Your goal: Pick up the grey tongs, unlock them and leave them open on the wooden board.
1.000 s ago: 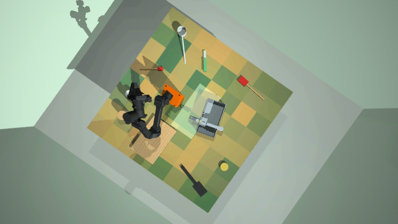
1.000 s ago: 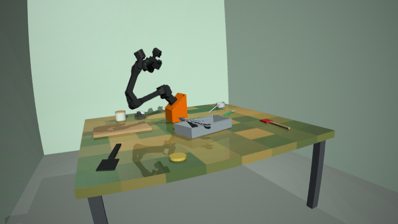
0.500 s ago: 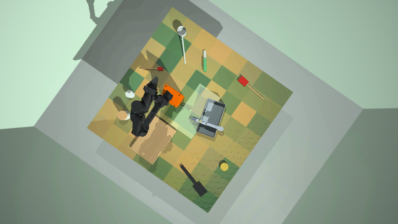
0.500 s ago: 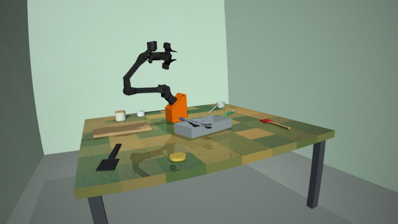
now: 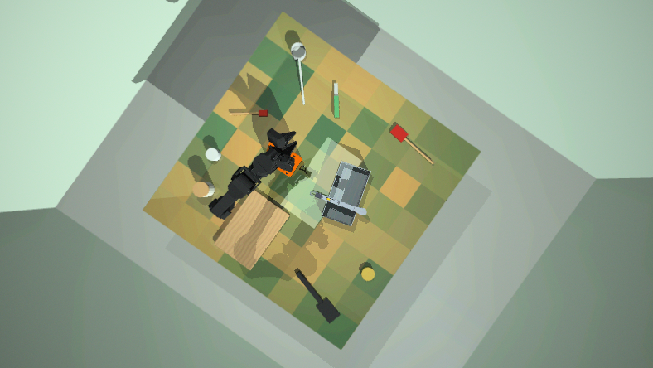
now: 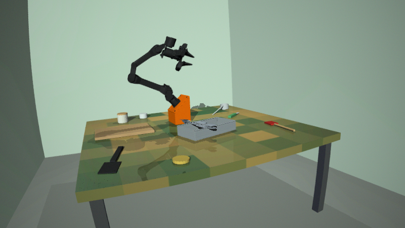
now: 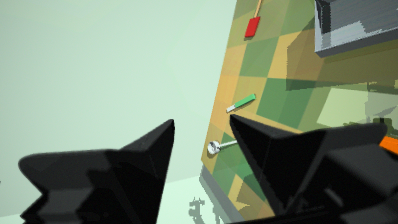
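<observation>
The grey tongs (image 5: 339, 201) (image 6: 200, 125) lie closed across the roasting tin (image 5: 354, 182) (image 6: 186, 133) (image 7: 350, 46). One end sticks out past the tin's side towards the orange base, and the pale far end lies over the opposite rim. The wooden board (image 5: 270, 228) (image 6: 127, 133) lies flat with nothing on it. My gripper (image 5: 295, 138) (image 6: 193, 60) (image 7: 202, 121) is open and empty, high above the orange base and well away from the tongs. Its fingers point sideways, roughly level. The tongs do not show in the wrist view.
The orange base (image 5: 290, 167) (image 6: 179, 113) stands between board and tin. A black spatula (image 5: 327, 309) (image 6: 109, 167) and a yellow disc (image 5: 367, 273) (image 6: 181, 159) lie near the front. A white-sided jar (image 6: 122, 117) stands behind the board. A red-headed tool (image 5: 399, 132) (image 6: 271, 122) lies beyond the tin.
</observation>
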{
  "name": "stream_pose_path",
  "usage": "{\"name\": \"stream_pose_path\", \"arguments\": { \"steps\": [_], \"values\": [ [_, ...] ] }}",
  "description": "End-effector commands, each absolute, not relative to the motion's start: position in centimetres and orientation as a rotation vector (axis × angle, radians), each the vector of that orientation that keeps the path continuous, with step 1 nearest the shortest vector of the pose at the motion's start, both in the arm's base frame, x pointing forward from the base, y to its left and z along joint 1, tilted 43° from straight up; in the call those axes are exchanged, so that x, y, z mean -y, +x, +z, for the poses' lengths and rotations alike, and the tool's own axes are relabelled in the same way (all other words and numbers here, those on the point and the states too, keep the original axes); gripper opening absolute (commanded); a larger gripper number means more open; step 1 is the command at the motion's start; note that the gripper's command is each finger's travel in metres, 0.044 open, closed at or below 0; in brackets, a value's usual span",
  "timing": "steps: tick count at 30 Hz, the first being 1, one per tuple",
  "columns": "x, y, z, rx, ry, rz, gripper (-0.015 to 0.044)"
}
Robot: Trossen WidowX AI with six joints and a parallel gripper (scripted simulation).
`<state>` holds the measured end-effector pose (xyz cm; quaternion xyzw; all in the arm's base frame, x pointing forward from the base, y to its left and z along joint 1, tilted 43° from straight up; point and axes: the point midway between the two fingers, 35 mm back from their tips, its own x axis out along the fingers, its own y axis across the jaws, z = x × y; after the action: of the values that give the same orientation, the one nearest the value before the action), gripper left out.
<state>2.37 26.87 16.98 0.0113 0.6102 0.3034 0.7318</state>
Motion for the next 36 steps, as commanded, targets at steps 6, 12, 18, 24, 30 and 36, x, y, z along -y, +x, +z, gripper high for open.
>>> {"name": "stream_pose_path", "arguments": {
  "steps": [6, 12, 18, 24, 30, 36],
  "values": [
    [-25.9, 12.9, 12.3, -1.143, -0.761, 0.611, 0.026],
    [-24.6, 16.6, 10.6, -1.139, -1.131, 0.63, 0.026],
    [-22.8, 20.1, 9.1, -1.171, -1.484, 0.671, 0.026],
    [-20.8, 23.1, 7.6, -1.241, -1.819, 0.748, 0.026],
    [-18.5, 26.0, 6.2, -1.335, -2.157, 0.892, 0.026],
    [-16.1, 28.5, 4.7, -1.445, -2.45, 1.107, 0.026]
  ]
}}
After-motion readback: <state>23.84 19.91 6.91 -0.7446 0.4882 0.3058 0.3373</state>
